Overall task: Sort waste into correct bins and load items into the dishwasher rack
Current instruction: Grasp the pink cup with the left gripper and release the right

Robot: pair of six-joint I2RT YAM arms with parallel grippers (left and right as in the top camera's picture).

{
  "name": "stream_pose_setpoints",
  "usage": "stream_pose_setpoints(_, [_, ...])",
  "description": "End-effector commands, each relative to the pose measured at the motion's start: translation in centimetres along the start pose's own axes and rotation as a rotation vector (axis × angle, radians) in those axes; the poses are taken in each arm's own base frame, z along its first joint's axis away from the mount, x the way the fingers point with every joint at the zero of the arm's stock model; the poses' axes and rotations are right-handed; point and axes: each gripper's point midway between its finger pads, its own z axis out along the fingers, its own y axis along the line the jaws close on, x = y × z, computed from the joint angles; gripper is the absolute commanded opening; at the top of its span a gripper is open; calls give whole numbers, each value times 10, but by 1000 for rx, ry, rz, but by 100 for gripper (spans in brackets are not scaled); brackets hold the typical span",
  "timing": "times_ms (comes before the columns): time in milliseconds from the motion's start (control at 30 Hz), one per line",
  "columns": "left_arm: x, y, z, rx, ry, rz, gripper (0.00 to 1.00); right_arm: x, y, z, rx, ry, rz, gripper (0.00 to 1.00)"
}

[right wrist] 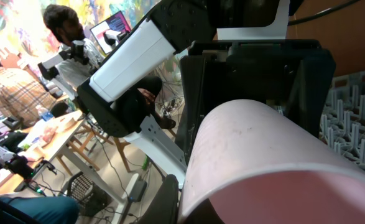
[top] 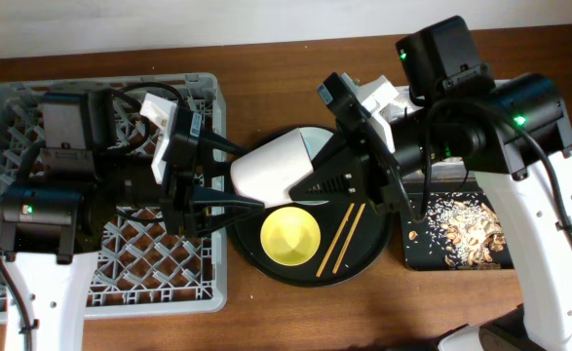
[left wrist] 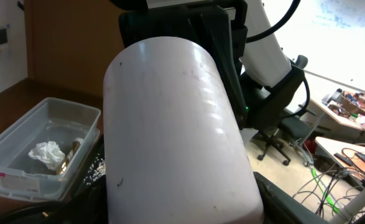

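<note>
1. Pink cup (top: 271,168), pale and lying on its side, hangs in the air between the two arms. The left jaws stand spread to its width and press its closed end from either side, so they appear to have hold of it.
2. The right jaws meet the cup's open end from the opposite side. Dark fingers against dark housing are hard to make out, but they are shut, pinching the thin rim.
3. Directly below the cup sits the round black tray (top: 256,255). It carries the plate (top: 315,144), partly hidden under the cup, and the yellow bowl (top: 290,236). The chopsticks (top: 342,237) lie side by side just beside the bowl.
4. Beside the tray on the robot's left stands the dishwasher rack (top: 159,263), with the left arm reaching out over it.
5. On the far side of the tray rests the black rectangular tray (top: 422,244), strewn with food scraps (top: 466,229). The left wrist view shows the clear tub (left wrist: 20,149) holding the tissue (left wrist: 48,154). All of this stands on the wooden desk (top: 295,312).
6. Step in hand, as judged: a mid-air handover of the cup, bound for the rack. The next move calls for the right jaws to stand fully clear before the left arm swings back over the pegs. The cup's smooth curved wall may slip or turn if it is gripped lightly.
</note>
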Motion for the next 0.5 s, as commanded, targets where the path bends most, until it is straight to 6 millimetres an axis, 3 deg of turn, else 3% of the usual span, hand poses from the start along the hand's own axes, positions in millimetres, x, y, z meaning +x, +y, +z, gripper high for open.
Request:
stream_pose_setpoints(0, [-8, -15, 1, 86, -36, 21, 63, -3, 3, 4, -45, -19, -10, 4])
stream_pose_setpoints(167, [-8, -21, 6, 119, -34, 22, 71, -2, 7, 9, -62, -9, -14, 4])
stream_pose_setpoints(467, [-5, -30, 15, 163, -20, 25, 66, 1, 6, 12, -55, 8, -18, 5])
